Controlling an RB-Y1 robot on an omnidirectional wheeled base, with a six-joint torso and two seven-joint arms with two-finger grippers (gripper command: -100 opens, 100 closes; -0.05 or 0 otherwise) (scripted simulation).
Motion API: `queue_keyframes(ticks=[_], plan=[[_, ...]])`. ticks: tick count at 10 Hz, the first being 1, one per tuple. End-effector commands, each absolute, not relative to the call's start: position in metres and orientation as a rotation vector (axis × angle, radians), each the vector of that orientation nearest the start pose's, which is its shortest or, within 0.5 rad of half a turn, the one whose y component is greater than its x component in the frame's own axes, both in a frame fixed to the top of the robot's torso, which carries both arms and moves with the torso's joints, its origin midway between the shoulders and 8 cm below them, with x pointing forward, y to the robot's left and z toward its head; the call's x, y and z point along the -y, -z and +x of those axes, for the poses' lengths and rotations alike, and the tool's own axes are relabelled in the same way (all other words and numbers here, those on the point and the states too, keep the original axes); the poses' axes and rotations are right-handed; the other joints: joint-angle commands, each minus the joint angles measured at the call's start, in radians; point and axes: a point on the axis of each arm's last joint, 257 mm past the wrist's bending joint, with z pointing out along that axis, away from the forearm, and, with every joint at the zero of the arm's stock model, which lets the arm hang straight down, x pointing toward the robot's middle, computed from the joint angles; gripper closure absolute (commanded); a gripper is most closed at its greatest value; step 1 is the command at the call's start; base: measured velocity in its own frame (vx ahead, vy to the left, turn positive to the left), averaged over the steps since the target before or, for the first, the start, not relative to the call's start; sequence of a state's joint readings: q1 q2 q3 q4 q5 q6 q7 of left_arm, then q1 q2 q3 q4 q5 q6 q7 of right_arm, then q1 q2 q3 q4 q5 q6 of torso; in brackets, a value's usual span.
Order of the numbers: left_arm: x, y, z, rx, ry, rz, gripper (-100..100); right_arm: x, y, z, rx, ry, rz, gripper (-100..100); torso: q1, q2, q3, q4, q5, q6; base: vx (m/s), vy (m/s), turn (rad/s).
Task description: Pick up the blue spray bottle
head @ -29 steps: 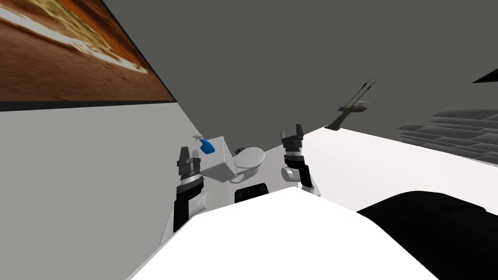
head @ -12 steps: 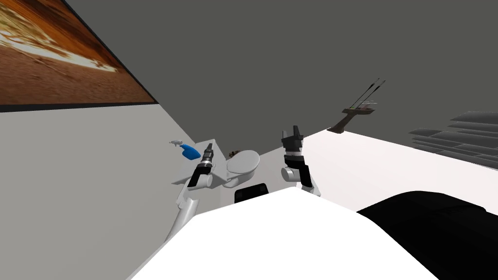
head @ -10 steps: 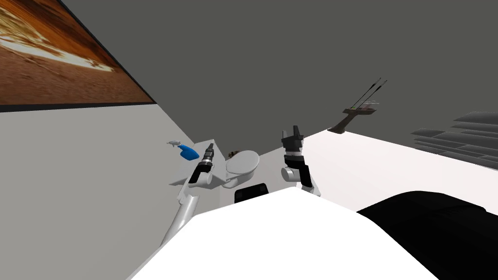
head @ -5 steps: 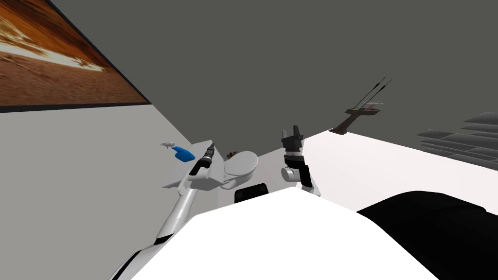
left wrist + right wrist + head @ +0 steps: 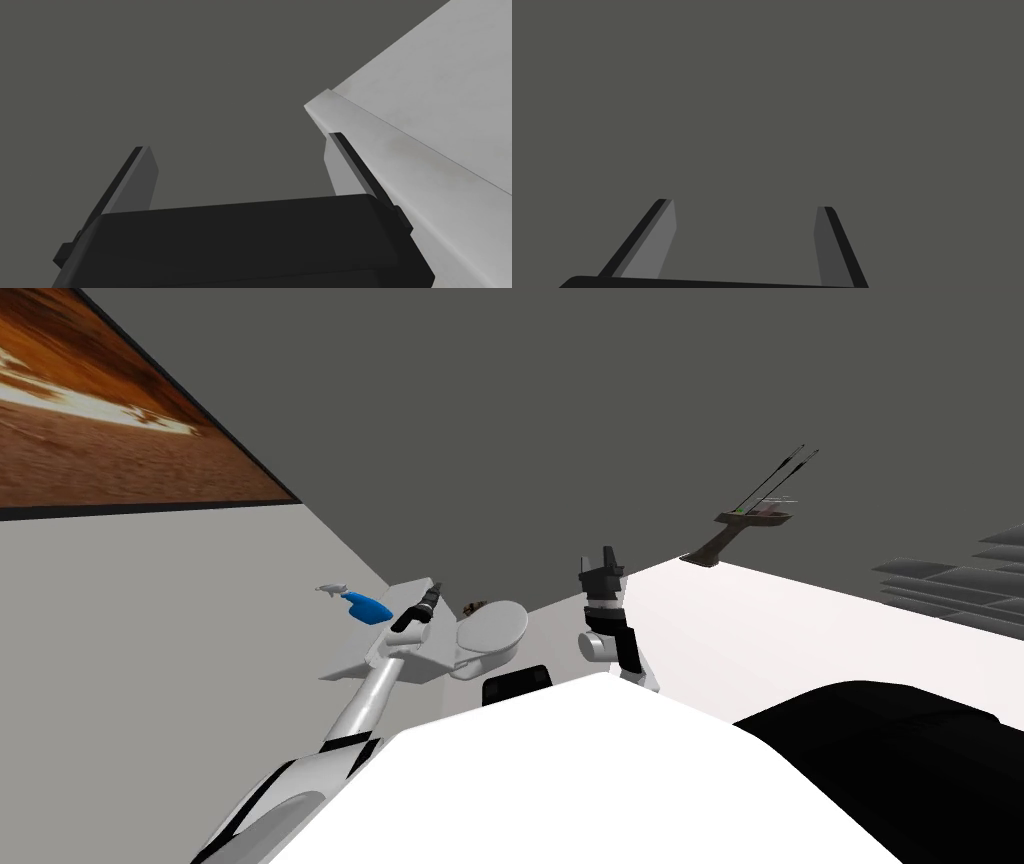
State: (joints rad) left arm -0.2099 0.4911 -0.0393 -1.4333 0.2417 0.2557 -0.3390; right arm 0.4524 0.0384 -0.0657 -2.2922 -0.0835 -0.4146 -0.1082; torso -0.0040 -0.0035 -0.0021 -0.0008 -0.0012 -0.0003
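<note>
Left pincer (image 5: pixel 433 587) (image 5: pixel 239 141) is stretched out over the toilet tank (image 5: pixel 432 660) with its blades spread wide and nothing between them. A pale grey edge (image 5: pixel 400 130) sits right by one blade, and I can't tell if they touch. The blue spray bottle (image 5: pixel 366 608) stands upright on the tank top, just off the pincer's left and not touching it, grey trigger head (image 5: pixel 330 588) pointing away, so I reckon the hand needs swinging left before closing. Right pincer (image 5: pixel 608 554) (image 5: pixel 744 203) is open and empty too, held up beyond the toilet lid (image 5: pixel 495 626), probably parked out of the way.
</note>
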Motion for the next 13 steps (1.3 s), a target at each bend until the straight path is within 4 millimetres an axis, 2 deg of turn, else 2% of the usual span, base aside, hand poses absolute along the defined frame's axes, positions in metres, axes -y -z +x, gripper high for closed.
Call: queue_keyframes(ticks=[1, 2, 3, 4, 5, 6, 7, 8, 9, 10, 11, 12, 13], plan=[[-0.366, 0.223, 0.601, -1.633, 0.636, -0.890, -100, 0.311, -0.030, 0.352, -0.507, -1.402, 0.791, 0, 0.000, 0.000, 0.000, 0.000, 0.000, 0.000, 0.029, -0.064, 0.019], [-0.367, 0.225, 0.601, -1.640, 0.631, -0.896, -100, 0.311, -0.030, 0.352, -0.507, -1.402, 0.791, 0, 0.000, 0.001, 0.000, 0.000, 0.000, 0.000, 0.007, -0.031, 0.001], [-0.382, 0.224, 0.609, -1.671, 0.577, -0.896, -100, 0.311, -0.030, 0.352, -0.507, -1.402, 0.791, 0, 0.002, 0.002, 0.001, 0.000, 0.001, 0.000, 0.016, -0.052, 0.035], [-0.385, 0.230, 0.610, -1.687, 0.560, -0.915, -100, 0.311, -0.030, 0.352, -0.507, -1.402, 0.791, 0, 0.001, 0.002, 0.001, 0.000, 0.000, 0.000, 0.025, -0.055, 0.018], [-0.399, 0.224, 0.617, -1.710, 0.511, -0.909, -100, 0.311, -0.030, 0.352, -0.507, -1.402, 0.791, 0, 0.001, 0.002, 0.001, 0.000, 0.000, 0.000, 0.033, -0.076, 0.033], [-0.404, 0.231, 0.618, -1.726, 0.491, -0.932, -100, 0.311, -0.030, 0.352, -0.507, -1.402, 0.791, 0, 0.000, 0.001, 0.001, 0.000, 0.000, 0.000, 0.042, -0.066, 0.022], [-0.421, 0.224, 0.623, -1.745, 0.439, -0.929, -100, 0.311, -0.030, 0.352, -0.507, -1.402, 0.791, 0, 0.000, 0.000, 0.000, 0.000, 0.000, 0.000, 0.053, -0.072, 0.030], [-0.428, 0.233, 0.623, -1.764, 0.413, -0.961, -100, 0.311, -0.030, 0.352, -0.507, -1.402, 0.791, 0, 0.000, 0.000, 0.000, 0.000, 0.000, 0.000, 0.038, -0.055, 0.020], [-0.444, 0.222, 0.628, -1.775, 0.365, -0.957, -100, 0.311, -0.030, 0.352, -0.507, -1.402, 0.791, 0, 0.001, 0.000, 0.000, 0.000, 0.000, 0.000, 0.039, -0.063, 0.025], [-0.451, 0.230, 0.626, -1.794, 0.339, -0.989, -100, 0.311, -0.030, 0.352, -0.507, -1.402, 0.791, 0, 0.001, 0.000, 0.000, 0.000, 0.000, 0.000, 0.037, -0.056, 0.019], [-0.451, 0.230, 0.626, -1.795, 0.338, -0.990, -100, 0.311, -0.030, 0.352, -0.507, -1.402, 0.791, 0, 0.001, 0.001, 0.000, 0.000, 0.000, 0.000, 0.016, -0.021, 0.001], [-0.472, 0.222, 0.629, -1.809, 0.278, -1.007, -100, 0.311, -0.030, 0.352, -0.507, -1.402, 0.791, 0, 0.003, 0.002, 0.001, 0.000, 0.001, 0.000, 0.023, -0.036, 0.032], [-0.475, 0.226, 0.628, -1.820, 0.265, -1.023, -100, 0.311, -0.030, 0.352, -0.507, -1.402, 0.791, 0, 0.002, 0.002, 0.001, 0.000, 0.001, 0.000, 0.028, -0.042, 0.020]])
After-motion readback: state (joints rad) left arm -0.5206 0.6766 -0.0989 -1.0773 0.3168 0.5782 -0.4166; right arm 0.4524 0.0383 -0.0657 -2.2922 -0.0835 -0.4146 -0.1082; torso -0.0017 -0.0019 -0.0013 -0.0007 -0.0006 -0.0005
